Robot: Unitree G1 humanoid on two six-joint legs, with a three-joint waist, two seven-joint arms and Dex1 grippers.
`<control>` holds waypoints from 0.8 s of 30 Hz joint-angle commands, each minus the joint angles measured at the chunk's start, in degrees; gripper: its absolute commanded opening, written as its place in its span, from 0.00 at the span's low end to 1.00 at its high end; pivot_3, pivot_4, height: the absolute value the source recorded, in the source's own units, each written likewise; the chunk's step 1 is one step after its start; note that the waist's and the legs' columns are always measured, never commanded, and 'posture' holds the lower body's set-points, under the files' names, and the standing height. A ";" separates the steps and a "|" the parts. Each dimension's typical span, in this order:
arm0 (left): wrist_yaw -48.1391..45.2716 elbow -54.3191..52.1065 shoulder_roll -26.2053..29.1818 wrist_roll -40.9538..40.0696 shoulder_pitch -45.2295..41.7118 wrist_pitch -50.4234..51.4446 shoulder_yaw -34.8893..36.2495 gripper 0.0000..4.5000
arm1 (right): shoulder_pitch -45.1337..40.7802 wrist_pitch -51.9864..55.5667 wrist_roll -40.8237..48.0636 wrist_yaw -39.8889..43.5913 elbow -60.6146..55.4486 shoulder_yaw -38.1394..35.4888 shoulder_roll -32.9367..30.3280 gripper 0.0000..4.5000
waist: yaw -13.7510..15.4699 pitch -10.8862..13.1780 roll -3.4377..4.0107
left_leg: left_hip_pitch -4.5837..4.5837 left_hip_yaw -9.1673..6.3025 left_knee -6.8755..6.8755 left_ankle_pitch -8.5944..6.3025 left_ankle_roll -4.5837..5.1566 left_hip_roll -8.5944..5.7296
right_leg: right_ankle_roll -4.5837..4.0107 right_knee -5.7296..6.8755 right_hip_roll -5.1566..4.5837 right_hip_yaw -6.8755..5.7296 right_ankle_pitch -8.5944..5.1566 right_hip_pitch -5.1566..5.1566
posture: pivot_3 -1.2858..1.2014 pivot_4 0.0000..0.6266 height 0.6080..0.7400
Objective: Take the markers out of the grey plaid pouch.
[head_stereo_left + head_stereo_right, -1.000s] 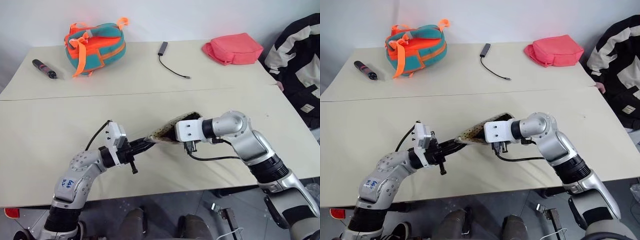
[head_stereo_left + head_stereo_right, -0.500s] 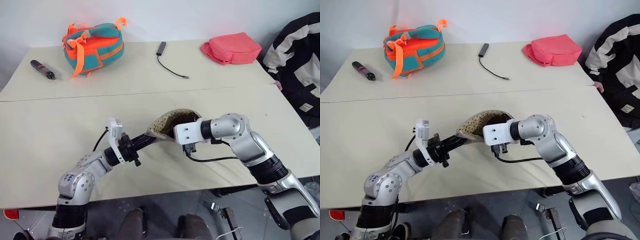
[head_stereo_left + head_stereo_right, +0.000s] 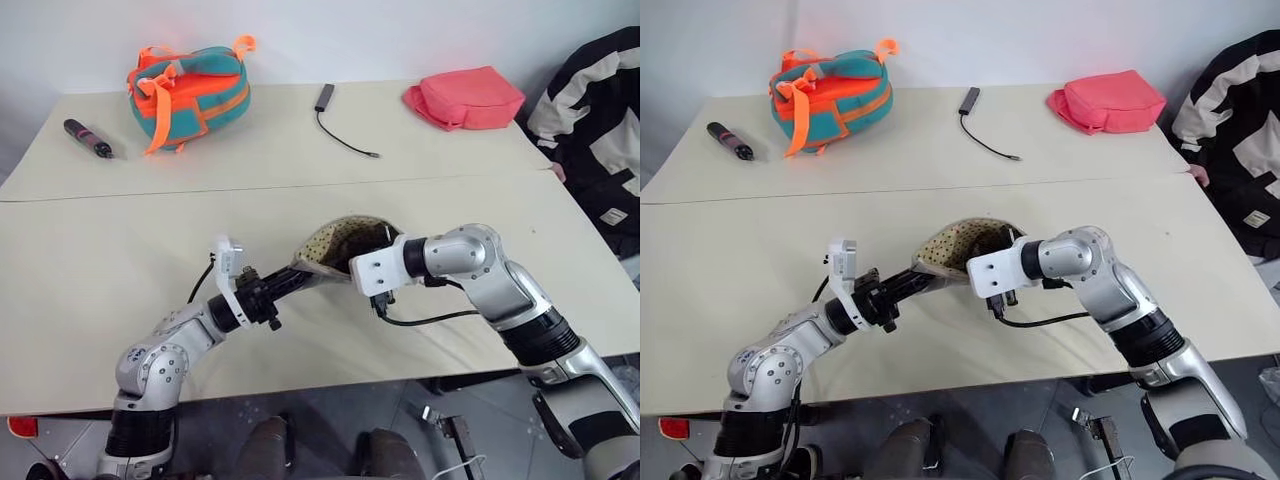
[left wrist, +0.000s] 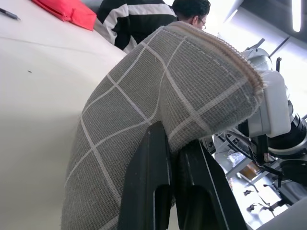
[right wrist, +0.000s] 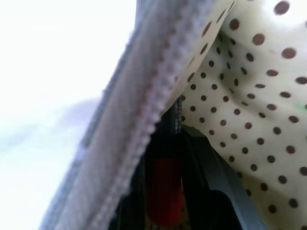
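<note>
The grey plaid pouch (image 3: 338,243) hangs above the middle of the table (image 3: 120,270), its mouth bulged open so the dotted tan lining shows. My left gripper (image 4: 173,139) is shut on the pouch's left edge, pinching the grey grid fabric (image 4: 144,96). From the right, my right gripper (image 5: 169,143) reaches into the pouch mouth. Its dark fingers (image 5: 204,163) are shut on a red marker (image 5: 163,191) with a black end, seen against the dotted lining in the right wrist view. The zip edge (image 5: 144,110) crosses just in front of it.
At the back of the table lie a teal-orange bag (image 3: 190,90), a dark pen-like stick (image 3: 88,138), a black cable with an adapter (image 3: 340,125) and a coral-pink pouch (image 3: 465,97). A person in a black-and-white jacket (image 3: 600,120) sits at the right edge.
My left wrist has rolled, and the pouch has gone from flat and narrow to a rounded open mouth showing its lining. Both hands stay in the same place.
</note>
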 commanded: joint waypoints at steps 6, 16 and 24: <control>2.39 -1.22 -0.94 -4.35 -0.85 -0.48 4.31 0.00 | -4.16 -9.66 1.15 -3.26 2.91 -2.76 -0.02 0.14 | 0.11 0.01 -0.01 | 0.00 -0.06 0.03 0.00 0.00 -0.01 | 0.00 -0.05 -0.01 -0.04 0.00 0.08 | 0.52 0.24 1.00; 0.58 -1.99 0.00 0.97 -1.57 -3.98 1.12 0.00 | -1.98 -7.61 3.27 -2.26 2.68 -2.62 0.77 0.14 | 0.03 0.03 -0.04 | 0.01 -0.15 0.06 -0.01 0.02 -0.02 | 0.01 -0.12 0.00 -0.11 0.00 0.20 | 0.52 0.24 1.00; -4.47 -1.34 4.67 9.94 2.24 -11.69 -2.70 0.00 | -3.65 -0.62 6.82 -3.54 2.91 -5.71 1.78 0.14 | 0.09 0.03 -0.05 | 0.03 -0.15 0.00 -0.02 -0.01 0.00 | 0.01 -0.22 0.06 -0.10 0.00 0.22 | 0.52 0.24 1.00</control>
